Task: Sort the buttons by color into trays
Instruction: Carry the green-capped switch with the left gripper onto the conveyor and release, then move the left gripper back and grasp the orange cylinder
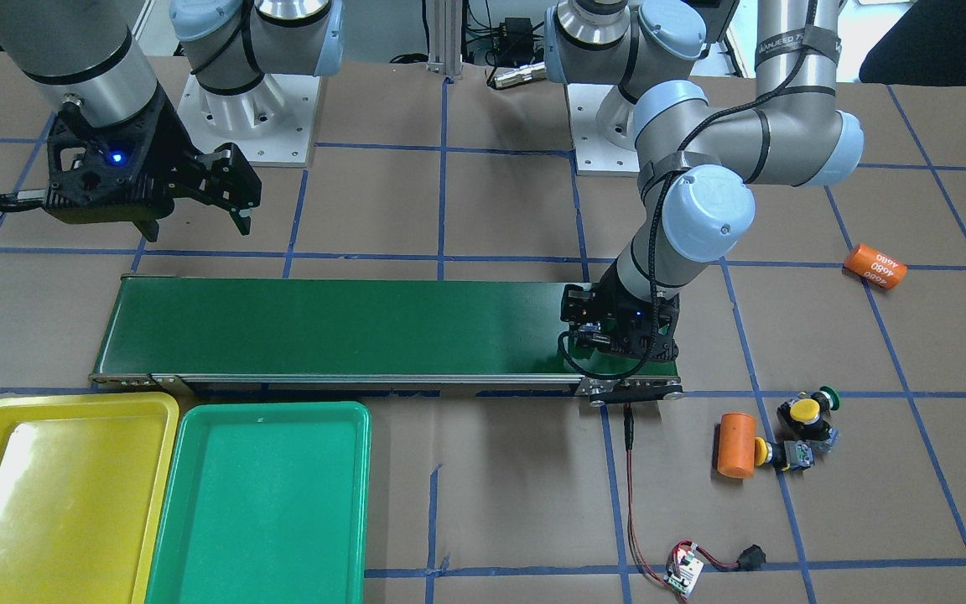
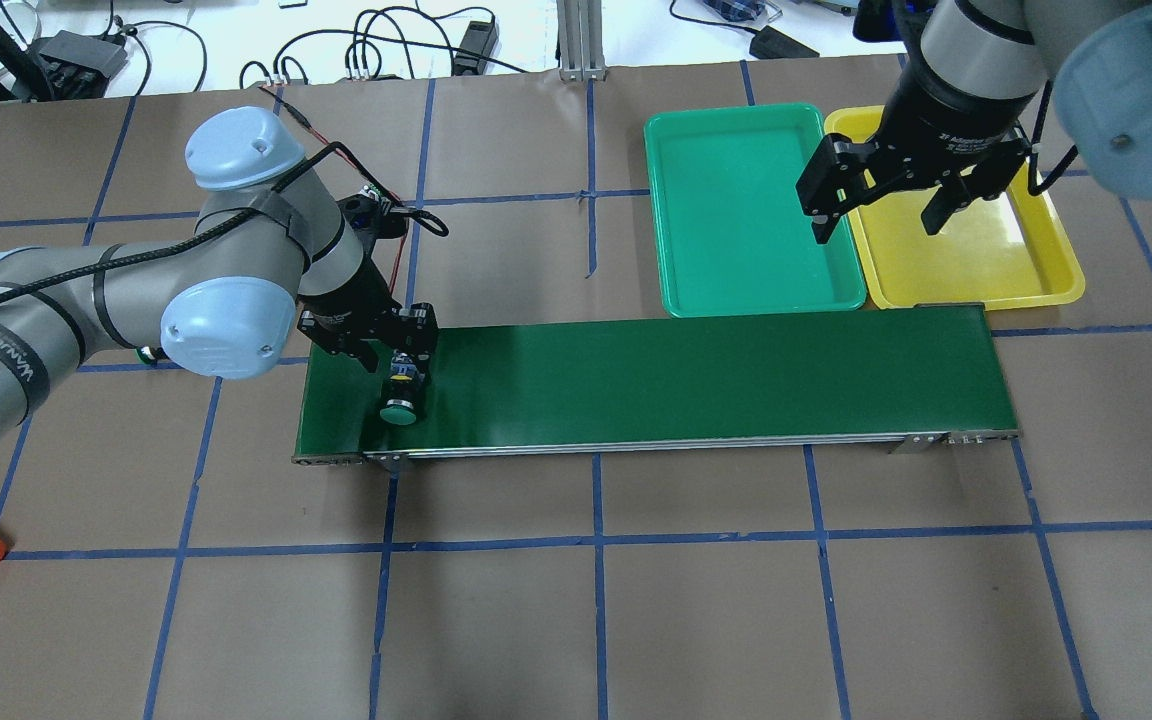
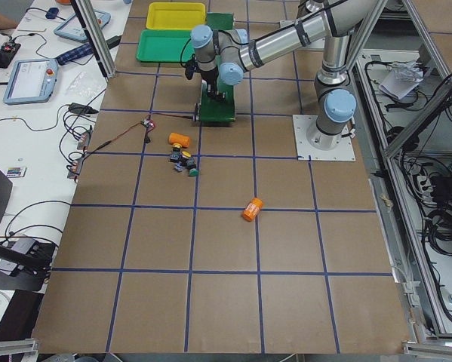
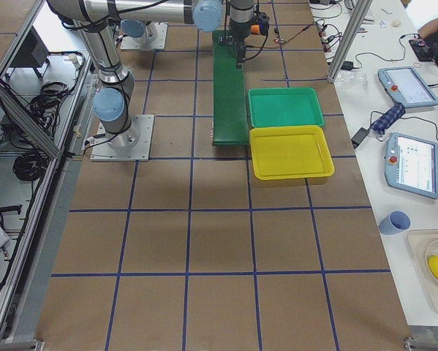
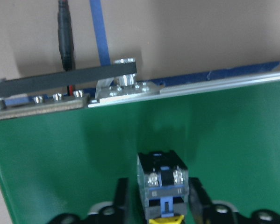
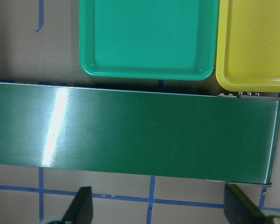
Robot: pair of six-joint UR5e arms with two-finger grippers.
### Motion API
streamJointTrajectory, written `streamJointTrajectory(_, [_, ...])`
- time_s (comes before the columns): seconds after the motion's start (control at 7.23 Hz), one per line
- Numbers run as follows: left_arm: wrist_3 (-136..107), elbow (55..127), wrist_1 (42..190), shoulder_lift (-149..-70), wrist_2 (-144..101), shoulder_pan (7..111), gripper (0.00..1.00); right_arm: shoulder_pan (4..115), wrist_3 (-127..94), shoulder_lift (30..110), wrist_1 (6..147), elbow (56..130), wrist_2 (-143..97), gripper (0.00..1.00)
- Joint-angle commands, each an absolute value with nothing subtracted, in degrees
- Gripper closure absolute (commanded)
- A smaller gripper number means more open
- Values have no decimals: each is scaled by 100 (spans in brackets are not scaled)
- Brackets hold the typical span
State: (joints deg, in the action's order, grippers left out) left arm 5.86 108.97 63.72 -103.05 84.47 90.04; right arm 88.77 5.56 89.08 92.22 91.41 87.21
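Note:
My left gripper (image 2: 401, 355) is low over the near-left end of the green conveyor belt (image 2: 696, 385). A green-capped button (image 2: 399, 410) lies on the belt between its fingers. In the left wrist view the block body (image 5: 163, 182) has narrow gaps to the fingers (image 5: 122, 196), so the jaws are open around it. Three more buttons lie on the table: yellow cap (image 1: 803, 411), green cap (image 1: 828, 397), yellow cap (image 1: 760, 453). My right gripper (image 2: 878, 230) is open and empty, high above the green conveyor belt.
An orange cylinder (image 1: 735, 445) lies beside the loose buttons. Another marked "4680" (image 1: 875, 267) lies farther off. A small circuit board (image 1: 684, 575) with red wires runs to the conveyor's end. Both trays sit by the belt's other end.

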Motion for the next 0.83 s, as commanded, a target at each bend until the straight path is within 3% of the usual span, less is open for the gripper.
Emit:
streamJointTrajectory(0.0, [614, 10567, 6729, -10152, 8725, 8826, 0, 8877, 554, 8921, 9220, 9141, 8719, 0])
streamJointTrajectory(0.28, [1506, 9846, 7032, -10684, 9060, 8176, 0, 8877, 545, 8903, 9228, 9141, 8728, 0])
streamJointTrajectory(0.69, [3029, 9571, 6465, -11397, 9185, 7385, 0, 8877, 545, 8912, 9229, 9141, 8728, 0])
